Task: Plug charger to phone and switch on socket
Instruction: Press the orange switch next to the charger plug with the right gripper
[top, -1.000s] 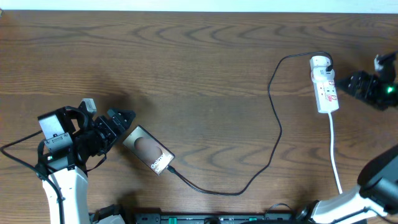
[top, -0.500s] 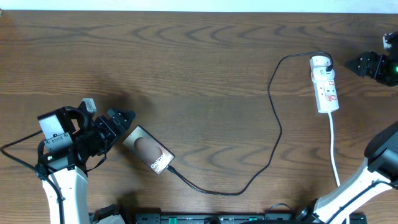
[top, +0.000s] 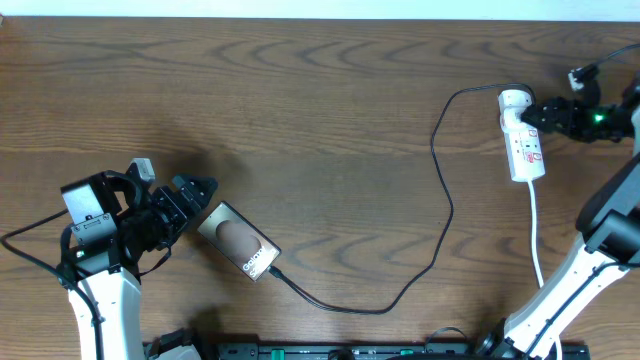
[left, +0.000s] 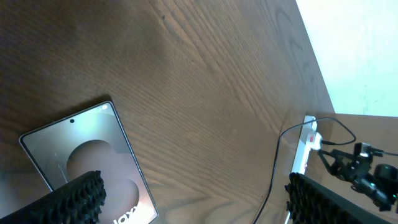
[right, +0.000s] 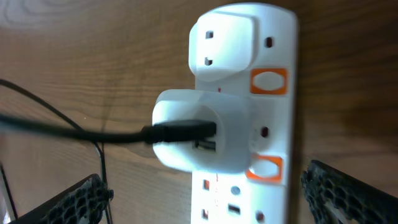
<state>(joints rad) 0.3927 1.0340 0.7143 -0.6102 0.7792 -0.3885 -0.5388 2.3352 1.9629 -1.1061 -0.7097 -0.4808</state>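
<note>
The right jaws stand apart, just beside the far end of the socket (top: 523, 145), where the white head of the charger (right: 199, 140) sits plugged in. The left jaws also stand wide apart, at one end of the phone (top: 238, 240). The phone lies flat and diagonal, and the black cable tip meets its lettered end. The socket runs lengthwise from far to near. The table (top: 320, 100) is brown wood, with a pale wall (left: 364, 50) behind it.
</note>
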